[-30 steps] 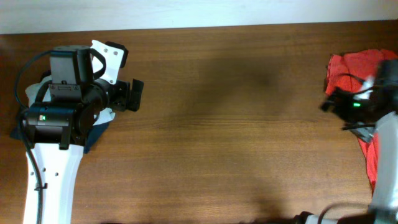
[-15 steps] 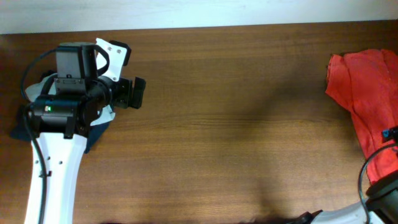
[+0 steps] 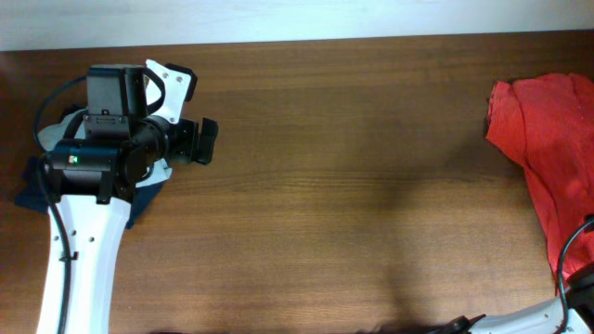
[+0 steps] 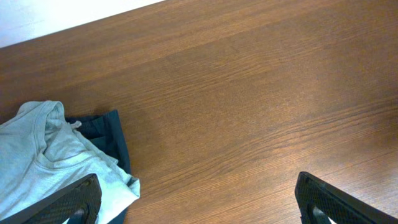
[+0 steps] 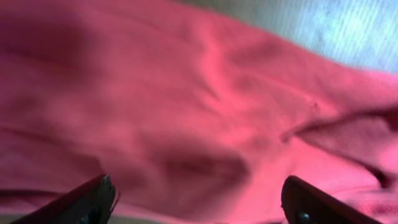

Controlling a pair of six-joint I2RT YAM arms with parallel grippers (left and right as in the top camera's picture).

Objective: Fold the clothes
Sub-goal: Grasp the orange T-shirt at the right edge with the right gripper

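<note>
A crumpled red garment lies at the table's right edge and runs off the frame; it fills the right wrist view. My right gripper is open just above the red cloth; it is out of the overhead view. A light grey-green garment lies on a dark blue one at the far left, mostly hidden under my left arm in the overhead view. My left gripper is open and empty over bare wood, beside that pile; its fingertips frame the left wrist view.
The brown wooden table spans the view between the two piles. A white wall strip runs along the far edge. A black cable loops at the lower right.
My right gripper has moved sideways past the right edge of the overhead view and down to just above the red garment. My left arm has shifted only slightly.
</note>
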